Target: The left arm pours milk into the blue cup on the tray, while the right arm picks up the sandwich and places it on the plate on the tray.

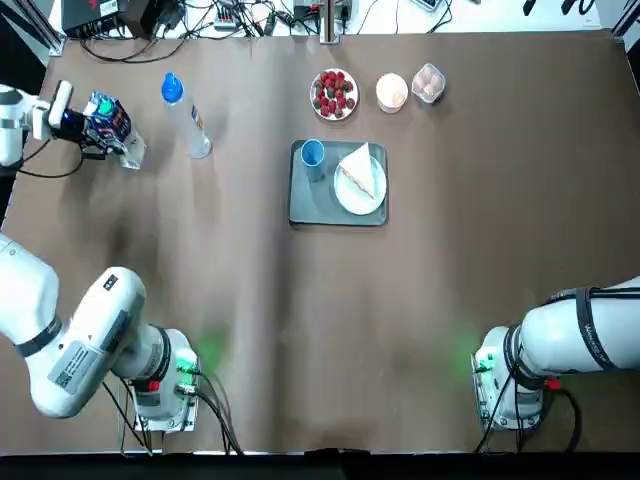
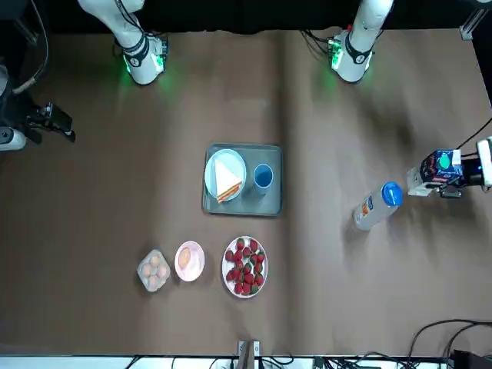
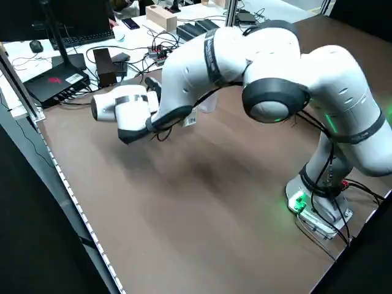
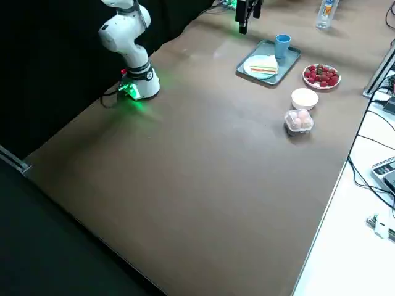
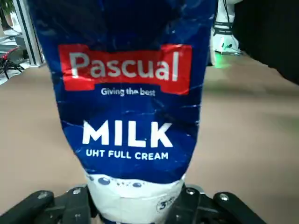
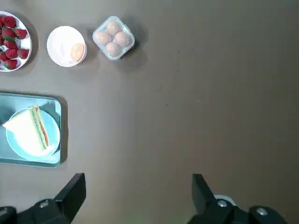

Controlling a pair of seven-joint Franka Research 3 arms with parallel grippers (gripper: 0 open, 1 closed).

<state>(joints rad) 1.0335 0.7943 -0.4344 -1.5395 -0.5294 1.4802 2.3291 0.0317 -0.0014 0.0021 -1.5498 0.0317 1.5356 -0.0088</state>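
The milk (image 1: 105, 120) carton, dark blue and white, is at the table's far left with my left gripper (image 1: 75, 122) partly open around it; its label fills the left wrist view (image 5: 131, 107). The blue cup (image 1: 312, 153) stands in the tray (image 1: 305, 205) at its far left corner. The sandwich (image 1: 360, 172) lies on the white plate (image 1: 368, 198) in the same tray. My right gripper (image 6: 138, 196) is open and holds nothing, raised well to the right of the tray, over bare table (image 2: 52, 119).
A clear bottle (image 1: 186, 117) with a blue cap lies just right of the carton. Behind the tray stand a dish of strawberries (image 1: 334, 93), a pale cup (image 1: 392, 91) and a small box of eggs (image 1: 428, 82). Cables run along the far edge.
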